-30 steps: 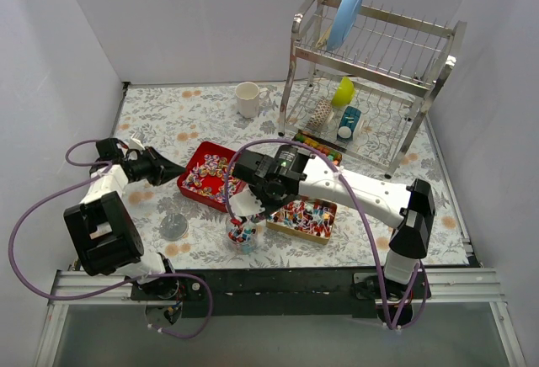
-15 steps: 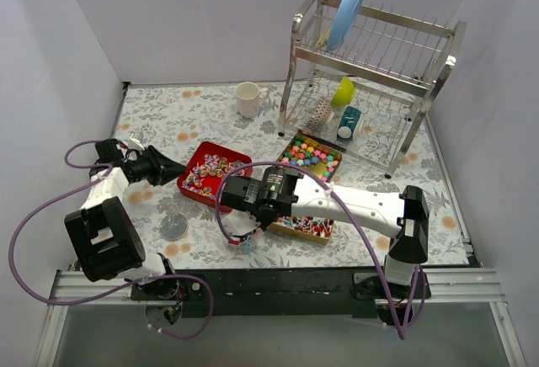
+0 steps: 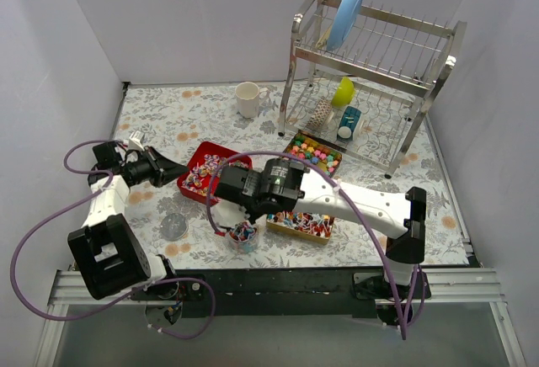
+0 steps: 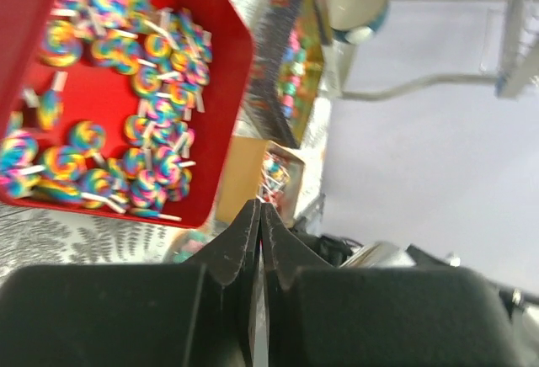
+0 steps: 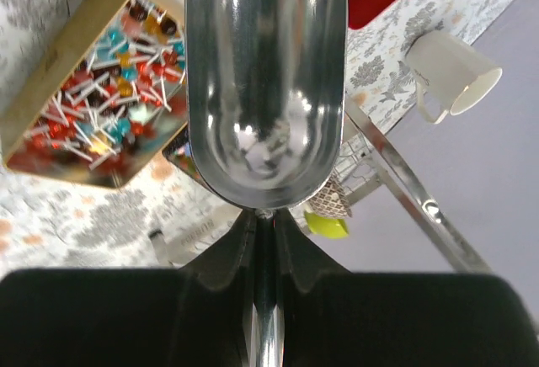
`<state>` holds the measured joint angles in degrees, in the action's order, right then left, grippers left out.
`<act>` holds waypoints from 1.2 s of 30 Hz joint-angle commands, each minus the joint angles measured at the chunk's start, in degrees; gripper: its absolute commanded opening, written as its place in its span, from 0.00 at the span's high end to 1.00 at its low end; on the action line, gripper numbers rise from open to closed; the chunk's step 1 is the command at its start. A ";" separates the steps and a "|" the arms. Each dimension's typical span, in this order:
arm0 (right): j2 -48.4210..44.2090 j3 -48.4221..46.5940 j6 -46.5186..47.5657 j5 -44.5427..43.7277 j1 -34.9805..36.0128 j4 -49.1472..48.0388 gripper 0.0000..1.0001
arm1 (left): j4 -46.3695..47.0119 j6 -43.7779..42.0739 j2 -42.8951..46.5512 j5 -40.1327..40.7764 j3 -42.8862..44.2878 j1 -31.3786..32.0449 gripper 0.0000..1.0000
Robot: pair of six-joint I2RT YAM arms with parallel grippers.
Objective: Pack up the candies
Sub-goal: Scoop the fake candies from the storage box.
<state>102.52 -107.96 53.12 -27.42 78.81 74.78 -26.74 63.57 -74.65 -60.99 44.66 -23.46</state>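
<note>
My right gripper (image 3: 229,207) is shut on the handle of a shiny metal scoop (image 5: 265,89). The scoop bowl is empty. The gripper sits just above a small glass jar (image 3: 242,234) part-filled with mixed candies. A gold tray (image 3: 303,220) of red-white-blue wrapped candies (image 5: 101,123) lies to its right. A red tray (image 3: 210,173) holds striped swirl candies (image 4: 152,123). A third tray of pastel star-like lumps (image 3: 313,151) lies by the rack. My left gripper (image 3: 171,169) is shut and empty at the red tray's left edge; its closed tips show in the left wrist view (image 4: 259,215).
The jar's round lid (image 3: 174,226) lies on the table left of the jar. A white mug (image 3: 247,98) stands at the back. A metal dish rack (image 3: 370,64) with a blue plate fills the back right. White walls close in both sides.
My right arm has risen a little. The pastel tray is uncovered again. My left gripper rose slightly.
</note>
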 commanded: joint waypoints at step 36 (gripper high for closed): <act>11.64 -17.89 -0.76 20.30 -17.54 -13.35 0.99 | -4.28 -9.17 -6.91 5.55 14.04 2.73 0.97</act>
<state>113.78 -124.60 43.48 -6.76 62.52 64.86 -30.79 56.55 -80.84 -68.18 54.30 -16.16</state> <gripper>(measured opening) 0.167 0.023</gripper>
